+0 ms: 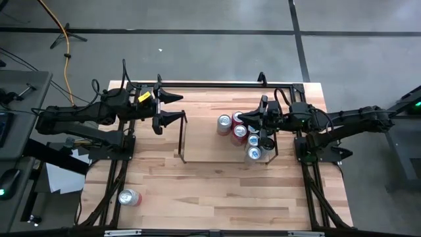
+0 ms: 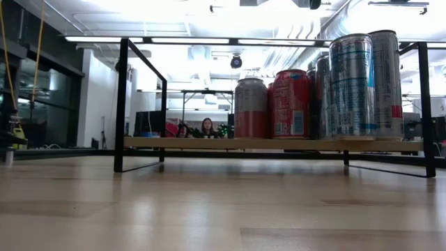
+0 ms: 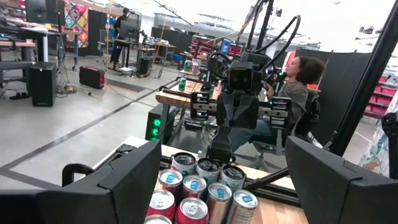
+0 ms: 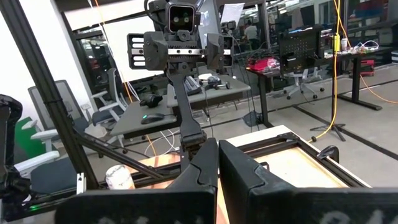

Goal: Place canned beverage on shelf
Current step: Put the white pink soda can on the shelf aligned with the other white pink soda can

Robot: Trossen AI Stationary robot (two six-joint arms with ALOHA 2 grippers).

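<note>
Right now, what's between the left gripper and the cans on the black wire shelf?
High view: only bare wooden shelf board lies between the open left gripper and the cluster of red and silver cans at the low black metal-rod shelf's right end.

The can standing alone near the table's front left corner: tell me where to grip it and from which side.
Grip the loose can across the middle of its round body, coming straight down from above. It stands upright on the table, top facing up, with nothing crowding it. The left gripper, open, is the nearer one.
</note>
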